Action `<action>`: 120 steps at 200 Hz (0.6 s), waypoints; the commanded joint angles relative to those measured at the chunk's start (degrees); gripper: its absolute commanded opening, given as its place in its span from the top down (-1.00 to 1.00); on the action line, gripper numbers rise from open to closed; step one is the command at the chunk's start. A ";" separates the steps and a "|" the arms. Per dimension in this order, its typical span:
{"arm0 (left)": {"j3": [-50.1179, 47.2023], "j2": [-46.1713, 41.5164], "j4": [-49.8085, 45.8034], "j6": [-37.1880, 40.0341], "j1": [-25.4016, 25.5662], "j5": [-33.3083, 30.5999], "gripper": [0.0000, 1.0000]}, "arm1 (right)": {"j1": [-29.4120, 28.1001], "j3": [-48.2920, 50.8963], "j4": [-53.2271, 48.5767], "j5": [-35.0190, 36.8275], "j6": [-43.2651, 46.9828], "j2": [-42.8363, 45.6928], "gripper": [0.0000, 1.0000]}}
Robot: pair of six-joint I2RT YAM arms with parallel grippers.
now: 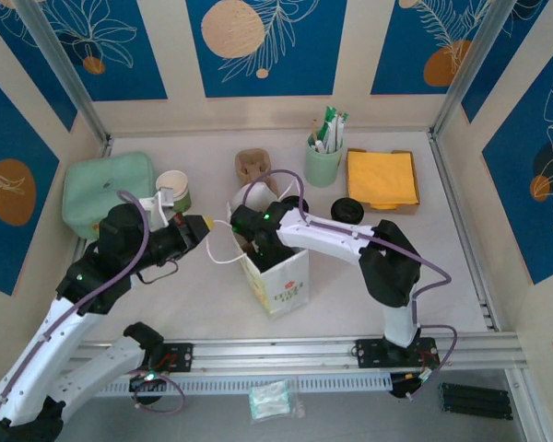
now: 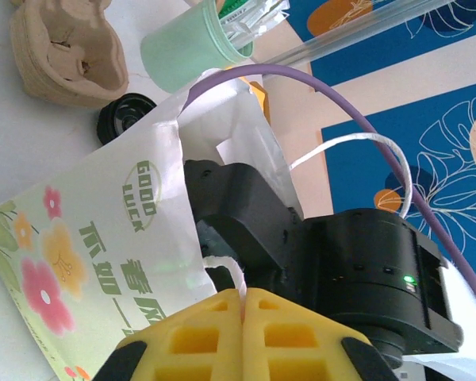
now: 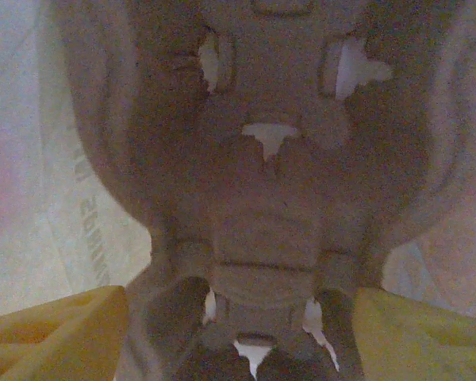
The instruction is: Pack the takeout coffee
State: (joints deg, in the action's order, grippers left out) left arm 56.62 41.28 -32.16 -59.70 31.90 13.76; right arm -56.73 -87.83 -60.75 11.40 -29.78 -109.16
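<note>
In the bag (image 1: 286, 285), pulp carrier (image 3: 262, 198).

Bag (image 1: 281, 281) mouth blocked by right arm (image 1: 332, 235); table (image 1: 341, 299) front right free.

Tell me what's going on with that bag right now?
The left pincer is shut on the white handle of the paper bag, pulling that side of its mouth outward. The right pincer is down inside the bag, open, with its fingers spread on either side of a pulp cup carrier.
</note>
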 commanded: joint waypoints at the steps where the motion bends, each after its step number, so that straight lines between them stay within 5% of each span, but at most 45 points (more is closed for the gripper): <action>1: -0.36 -0.92 1.21 0.63 0.40 -1.02 1.00 | 0.56 -3.16 -2.56 -1.55 0.99 2.96 -0.55; 120: -2.48 -1.46 2.59 2.20 0.37 -2.57 1.00 | 0.72 -16.74 -9.85 -0.44 2.54 8.34 -0.60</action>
State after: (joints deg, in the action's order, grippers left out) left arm 54.70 40.56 -31.29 -59.46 31.92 12.34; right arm -55.79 -100.64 -66.98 11.16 -27.86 -104.22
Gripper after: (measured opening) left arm 0.063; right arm 0.800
